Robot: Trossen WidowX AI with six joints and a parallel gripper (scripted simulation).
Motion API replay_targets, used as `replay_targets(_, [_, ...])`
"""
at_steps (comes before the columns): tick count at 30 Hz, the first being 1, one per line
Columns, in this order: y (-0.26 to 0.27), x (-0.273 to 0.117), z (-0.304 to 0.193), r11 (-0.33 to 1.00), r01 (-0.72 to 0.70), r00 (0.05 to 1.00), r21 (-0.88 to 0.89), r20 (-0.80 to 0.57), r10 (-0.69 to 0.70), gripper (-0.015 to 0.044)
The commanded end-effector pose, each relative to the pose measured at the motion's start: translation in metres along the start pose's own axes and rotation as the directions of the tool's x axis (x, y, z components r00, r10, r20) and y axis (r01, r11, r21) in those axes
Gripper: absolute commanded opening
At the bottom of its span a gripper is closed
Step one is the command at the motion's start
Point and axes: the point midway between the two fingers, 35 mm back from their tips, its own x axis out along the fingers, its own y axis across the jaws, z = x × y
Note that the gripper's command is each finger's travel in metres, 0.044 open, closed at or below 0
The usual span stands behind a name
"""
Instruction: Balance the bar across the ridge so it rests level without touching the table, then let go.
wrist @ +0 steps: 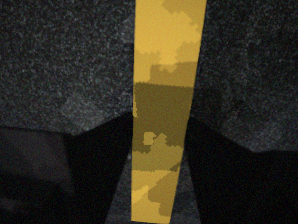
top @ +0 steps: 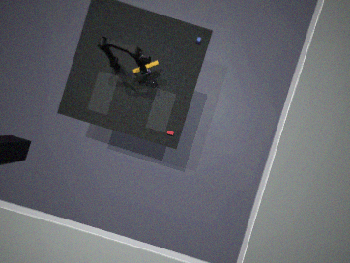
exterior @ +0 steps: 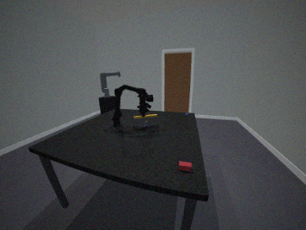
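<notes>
The yellow bar [top: 154,63] [exterior: 152,115] [wrist: 167,40] is held above the table, nearly level in the exterior view. My gripper [top: 145,67] [exterior: 144,115] [wrist: 159,120] is shut on the bar, with a dark finger on each side of it in the wrist view. A small, faint bluish thing [exterior: 146,123], possibly the ridge, shows just below the bar in the exterior view. The arm and the dim light hide its shape. A gap shows between it and the bar. The ridge cannot be made out in the wrist view.
The dark table [top: 77,97] [exterior: 84,148] carries a red block [top: 170,132] [exterior: 185,166] near its front right corner and a small blue object [top: 198,39] [exterior: 187,114] near the far right corner. Both stand away from the arm.
</notes>
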Motion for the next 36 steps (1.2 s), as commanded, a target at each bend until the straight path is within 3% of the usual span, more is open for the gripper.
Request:
replay_targets(1, [0.003, -0.001, 0.001, 1.0, 0.005, 1.0, 0.014, 0.01, -0.005, 0.0])
replay_targets(36, [0.004, 0.041, 0.002, 1.0, 0.005, 1.0, 0.015, 0.01, -0.005, 0.0])
